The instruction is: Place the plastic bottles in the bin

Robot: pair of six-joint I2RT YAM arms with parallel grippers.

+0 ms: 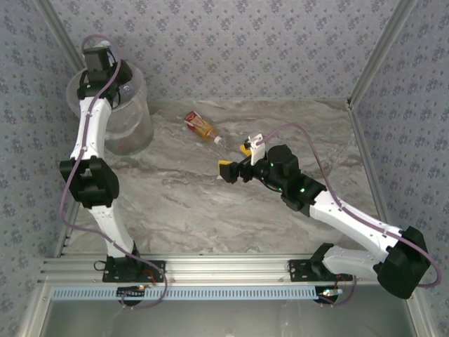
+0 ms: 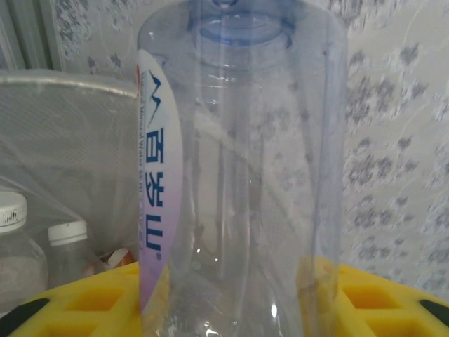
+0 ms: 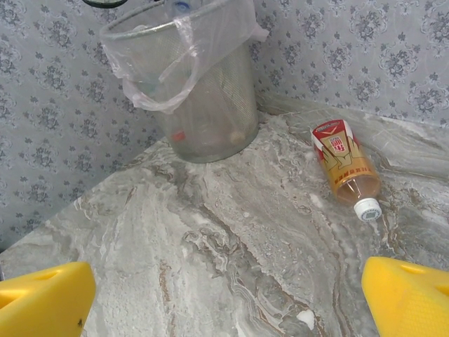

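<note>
Left wrist: clear bottle point(image 2: 245, 175) stands between the yellow pads point(image 2: 84, 298), its blue end farthest from the camera; bin point(image 2: 70, 126) wall just beside it; two white-capped bottles point(image 2: 66, 239) low at the left, seemingly inside
Left jaws: around the clear bottle; whether they clamp it or stand just loose of it I cannot tell
Top external: left arm point(image 1: 91, 133) reaches over the bin's mouth; amber bottle point(image 1: 202, 127) lies on its side on the surface point(image 1: 175, 203), well apart from the bin
Right jaws: wide open, empty, high over the surface, facing the amber bottle from near by
Step in hand: dropping the clear bottle into the bin, by my judgement
Doing it well: keep the bottle inside the rim; open fully so it falls free; lift straight up, clear of the liner point(image 3: 161, 77)
Risk: a half-open release may tip the bottle onto the rim
After that: right jaws should straddle the amber bottle's body, not its cap; it looks likely to roll
</note>
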